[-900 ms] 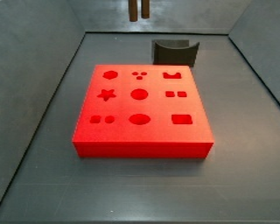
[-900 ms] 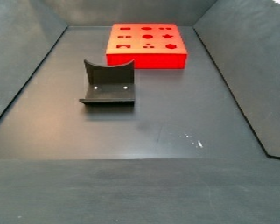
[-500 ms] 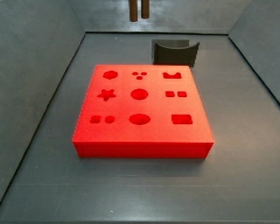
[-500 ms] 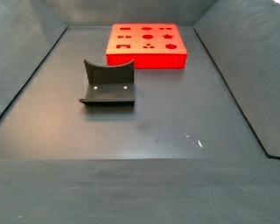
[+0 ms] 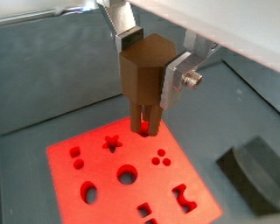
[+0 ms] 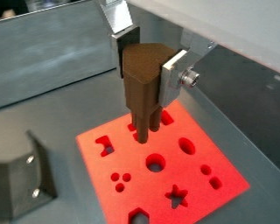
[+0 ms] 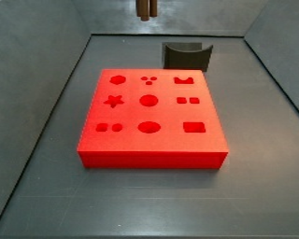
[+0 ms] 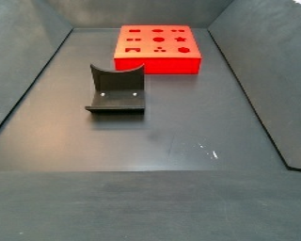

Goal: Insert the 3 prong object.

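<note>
- Red block (image 7: 151,119) lies mid-floor, dark fixture (image 7: 187,54) behind it, apart.
- Gripper (image 5: 150,63) clasps the 3 prong object (image 5: 143,83) above the block, prongs down.
- Prongs show shorter at the side view's top edge (image 7: 146,8) than 0.9 s ago.

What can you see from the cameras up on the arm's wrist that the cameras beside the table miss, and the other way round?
Only the wrist views show the gripper high above the red block, shut on the 3 prong object, whose prongs hang over the holes.

Only the side views show the whole block from afar and much bare floor; one catches just the prong tips at its top edge.

Both show the red block and the fixture.
</note>
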